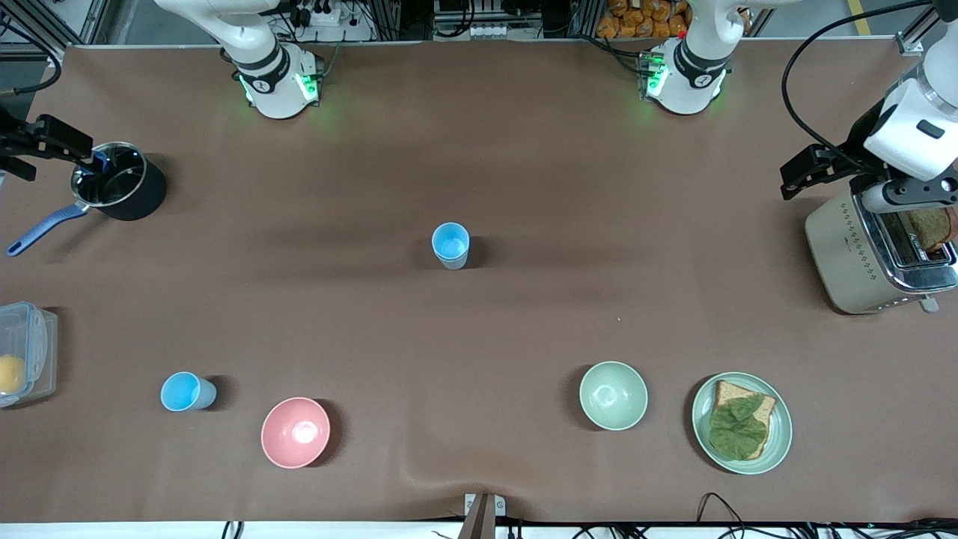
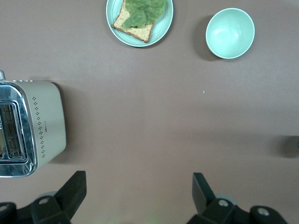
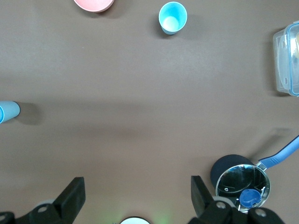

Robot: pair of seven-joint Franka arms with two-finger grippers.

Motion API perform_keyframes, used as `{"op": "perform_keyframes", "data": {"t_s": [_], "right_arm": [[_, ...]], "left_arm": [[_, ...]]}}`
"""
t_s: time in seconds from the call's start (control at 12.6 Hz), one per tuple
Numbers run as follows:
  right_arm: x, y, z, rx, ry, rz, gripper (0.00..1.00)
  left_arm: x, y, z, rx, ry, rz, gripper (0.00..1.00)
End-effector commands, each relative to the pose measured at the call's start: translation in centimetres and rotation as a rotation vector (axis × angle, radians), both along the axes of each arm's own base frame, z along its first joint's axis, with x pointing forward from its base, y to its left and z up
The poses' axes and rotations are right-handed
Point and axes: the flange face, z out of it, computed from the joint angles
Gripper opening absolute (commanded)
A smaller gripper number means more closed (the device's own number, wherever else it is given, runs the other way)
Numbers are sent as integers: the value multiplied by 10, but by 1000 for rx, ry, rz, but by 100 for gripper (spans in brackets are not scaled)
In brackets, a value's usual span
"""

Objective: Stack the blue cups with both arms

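One blue cup (image 1: 450,245) stands upright in the middle of the table; it also shows at the edge of the right wrist view (image 3: 7,112). A second blue cup (image 1: 187,392) stands nearer the front camera, toward the right arm's end, beside the pink bowl (image 1: 295,432); it also shows in the right wrist view (image 3: 172,17). My left gripper (image 1: 799,174) is up in the air beside the toaster (image 1: 868,254), open and empty (image 2: 138,179). My right gripper (image 1: 41,141) is up in the air by the black pot (image 1: 120,191), open and empty (image 3: 136,184).
A pale green bowl (image 1: 613,395) and a green plate (image 1: 778,430) with bread and lettuce lie near the front toward the left arm's end. A clear lidded box (image 1: 26,352) sits at the right arm's end. The pot's blue handle (image 1: 41,230) sticks out.
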Motion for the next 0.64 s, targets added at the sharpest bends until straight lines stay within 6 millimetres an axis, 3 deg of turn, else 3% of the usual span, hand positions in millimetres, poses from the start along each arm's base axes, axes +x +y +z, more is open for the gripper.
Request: {"op": "perform_keyframes", "data": {"t_s": [0.0, 0.56], "right_arm": [[-5, 3, 6, 8, -4, -6, 100], [-6, 3, 4, 8, 10, 4, 100]], "left_arm": [[2, 3, 9, -7, -12, -66, 100], [0, 0, 20, -22, -31, -98, 100]]}}
